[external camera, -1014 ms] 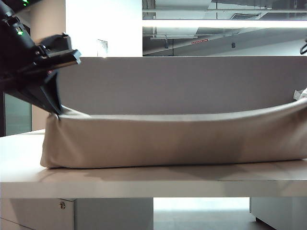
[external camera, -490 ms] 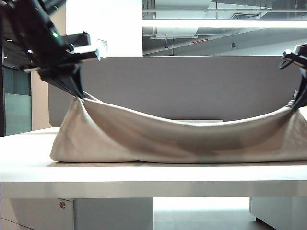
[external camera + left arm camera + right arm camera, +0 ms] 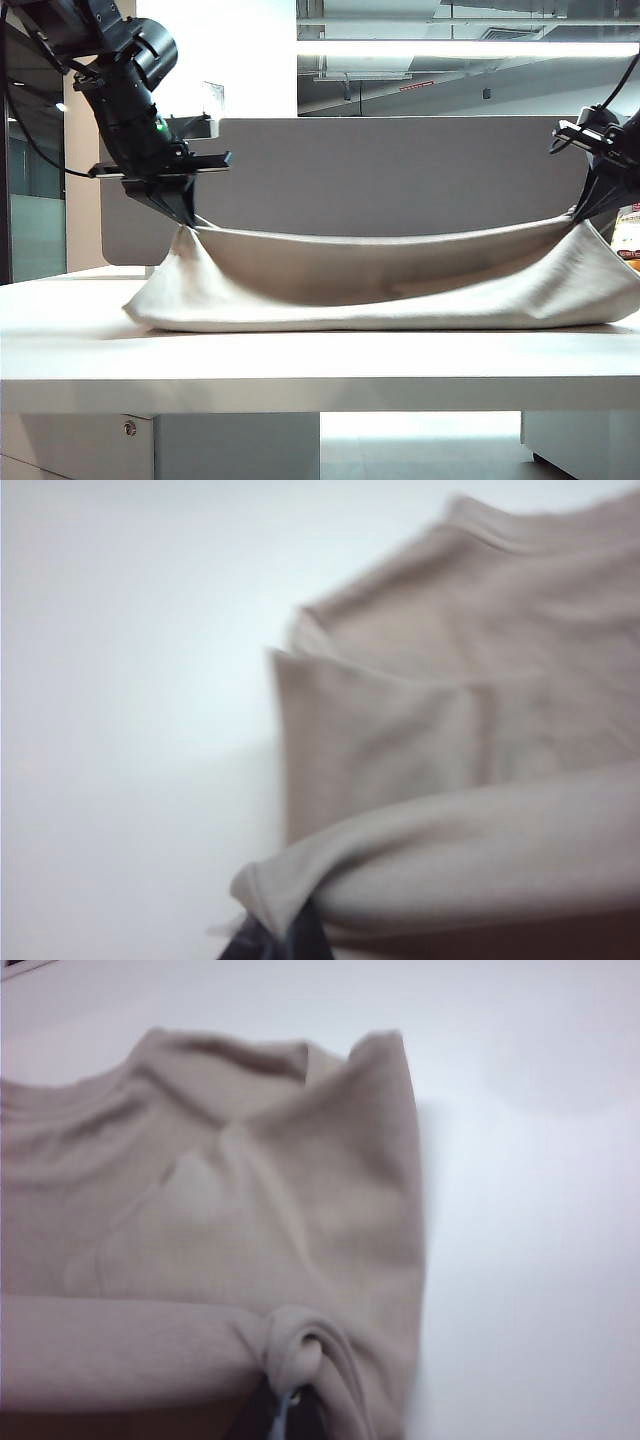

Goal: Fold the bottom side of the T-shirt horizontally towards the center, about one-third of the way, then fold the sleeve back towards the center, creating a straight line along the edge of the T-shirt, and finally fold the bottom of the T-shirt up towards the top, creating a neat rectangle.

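Note:
The pale beige T-shirt (image 3: 380, 285) hangs in a sagging span between my two grippers, and its lower part rests on the white table (image 3: 300, 365). My left gripper (image 3: 186, 222) is shut on the cloth's left corner, a bunched edge at its jaws (image 3: 282, 935). My right gripper (image 3: 580, 214) is shut on the right corner, with a rolled edge pinched at its tips (image 3: 290, 1400). Both wrist views show the rest of the T-shirt (image 3: 470, 710) (image 3: 240, 1200) lying folded on the table beyond. I cannot tell the sleeve or the bottom hem apart in the folds.
A grey partition panel (image 3: 400, 170) stands behind the table. A small colourful thing (image 3: 630, 238) sits at the far right edge. The table's front edge (image 3: 300, 395) runs across the exterior view.
Both grippers have carried the held edge inward. The left one moved right and rose, then dipped. The right one came into view. The cloth's left end slid right and the span now sags.

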